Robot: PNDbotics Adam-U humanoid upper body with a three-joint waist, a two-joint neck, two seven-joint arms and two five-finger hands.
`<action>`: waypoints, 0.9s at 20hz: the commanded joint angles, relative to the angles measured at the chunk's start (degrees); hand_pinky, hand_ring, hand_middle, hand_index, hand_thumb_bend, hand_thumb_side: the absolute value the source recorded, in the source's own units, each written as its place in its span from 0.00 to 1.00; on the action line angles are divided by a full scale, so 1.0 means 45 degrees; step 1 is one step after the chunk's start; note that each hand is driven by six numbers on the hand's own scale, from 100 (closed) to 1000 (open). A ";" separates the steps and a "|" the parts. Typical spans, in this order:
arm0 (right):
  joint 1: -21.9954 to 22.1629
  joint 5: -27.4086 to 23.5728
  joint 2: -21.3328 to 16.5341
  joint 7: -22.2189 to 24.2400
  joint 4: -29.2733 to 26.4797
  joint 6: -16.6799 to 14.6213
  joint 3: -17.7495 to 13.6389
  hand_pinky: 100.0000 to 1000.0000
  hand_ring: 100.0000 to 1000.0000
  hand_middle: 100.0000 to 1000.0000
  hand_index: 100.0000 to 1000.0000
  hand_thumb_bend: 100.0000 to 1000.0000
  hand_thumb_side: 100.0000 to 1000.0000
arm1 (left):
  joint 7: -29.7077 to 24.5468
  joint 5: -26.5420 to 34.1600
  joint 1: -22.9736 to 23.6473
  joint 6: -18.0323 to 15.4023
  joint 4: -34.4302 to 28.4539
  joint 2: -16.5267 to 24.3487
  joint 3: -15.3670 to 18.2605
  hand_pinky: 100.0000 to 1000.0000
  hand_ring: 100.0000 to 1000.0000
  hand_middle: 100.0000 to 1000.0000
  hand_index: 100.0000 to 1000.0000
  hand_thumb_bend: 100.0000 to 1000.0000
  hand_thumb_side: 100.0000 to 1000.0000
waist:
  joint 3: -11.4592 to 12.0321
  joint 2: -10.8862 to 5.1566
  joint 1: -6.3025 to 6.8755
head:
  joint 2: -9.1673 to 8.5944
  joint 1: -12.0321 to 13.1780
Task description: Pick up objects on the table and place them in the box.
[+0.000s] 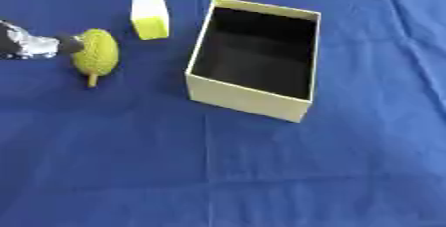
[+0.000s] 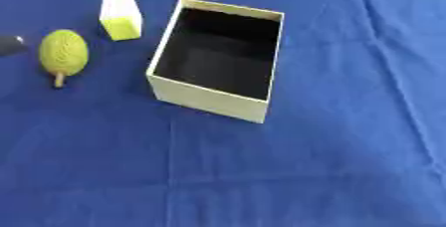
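Now we work over a blue cloth [image 1: 261,171]. On it the open box [image 1: 248,99] stands at centre, nothing visible inside; left of it lie a bumpy green fruit [image 1: 95,52] and, farther off, a yellow block [image 1: 150,16]. Our left hand [image 1: 31,44] hovers clear of the fruit; we cannot tell whether its fingers are curled. Pushing sideways could roll the fruit away

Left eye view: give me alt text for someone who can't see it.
The robot's left hand reaches in from the left edge, toward a bumpy yellow-green fruit on the blue cloth. Right of it stand a small yellow-and-white block and an open, empty cream box.
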 commanded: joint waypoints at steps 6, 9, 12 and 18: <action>-0.0078 -0.0043 -0.0364 0.0032 -0.0220 0.0021 -0.0106 0.82 0.76 0.76 0.79 0.09 0.57 | -0.1228 0.0222 -0.0007 0.0512 0.0401 0.0466 -0.0152 0.86 0.85 0.80 0.97 0.53 0.68 | -0.0034 -0.0246 -0.0038 | 0.0057 0.0021; -0.0052 -0.0045 -0.0342 0.0035 -0.0220 0.0031 -0.0116 0.82 0.76 0.76 0.79 0.09 0.58 | -0.1289 0.0078 -0.0042 0.0623 0.0785 0.0301 -0.0250 0.86 0.84 0.79 0.97 0.52 0.64 | -0.0052 -0.0230 -0.0075 | 0.0055 0.0109; -0.0041 -0.0053 -0.0309 0.0034 -0.0220 0.0034 -0.0120 0.82 0.76 0.76 0.79 0.09 0.58 | -0.1221 -0.0315 -0.0173 0.0640 0.1319 0.0084 -0.0374 0.87 0.86 0.83 0.96 0.52 0.63 | -0.0060 -0.0214 -0.0114 | 0.0030 0.0201; -0.0032 -0.0073 -0.0242 0.0088 -0.0220 0.0036 -0.0101 0.82 0.76 0.76 0.79 0.09 0.58 | -0.1022 -0.1057 -0.0494 0.0589 0.2455 -0.0400 -0.0720 0.89 0.89 0.88 1.00 0.37 0.41 | -0.0078 -0.0199 -0.0158 | -0.0015 0.0281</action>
